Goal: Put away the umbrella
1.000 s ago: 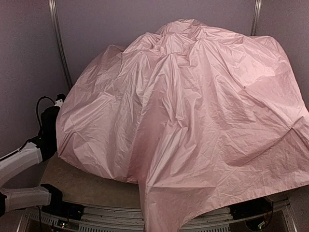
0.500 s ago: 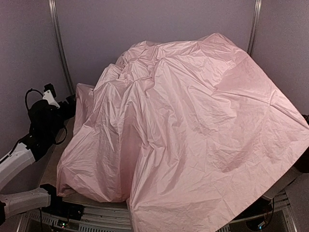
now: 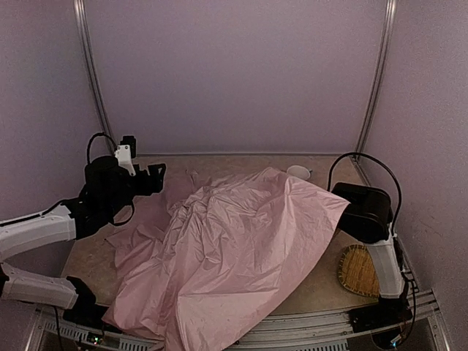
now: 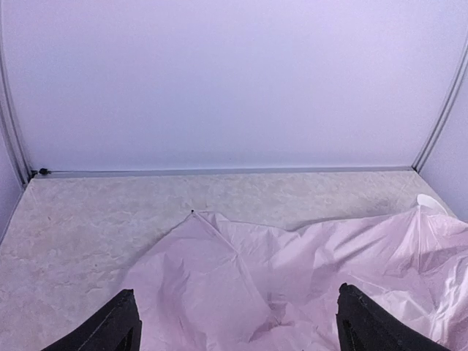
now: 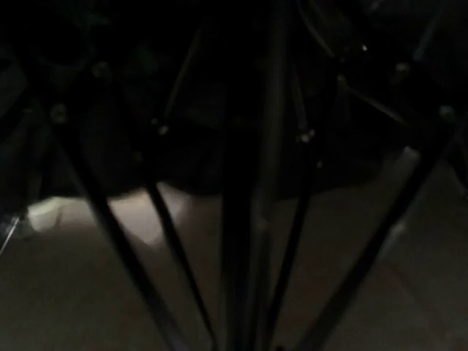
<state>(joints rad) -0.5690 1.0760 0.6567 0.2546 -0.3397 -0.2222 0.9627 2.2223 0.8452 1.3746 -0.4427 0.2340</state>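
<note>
Umbrella (image 3: 241,241) is a collapsed pink heap across the middle of the table (image 3: 234,162), fabric spilling over the near edge. A pale cup (image 3: 297,172) sits right at its far right edge, and a woven bamboo tray (image 3: 358,269) lies just beside its right side, by the right arm (image 3: 369,212). Left tool (image 3: 156,178) hovers over the heap's left fringe, jaws wide, holding nothing. Right tool is buried under the fabric and its wrist view is dark, showing only black ribs (image 5: 110,219) and the shaft (image 5: 248,183), so can't tell its grip.
</note>
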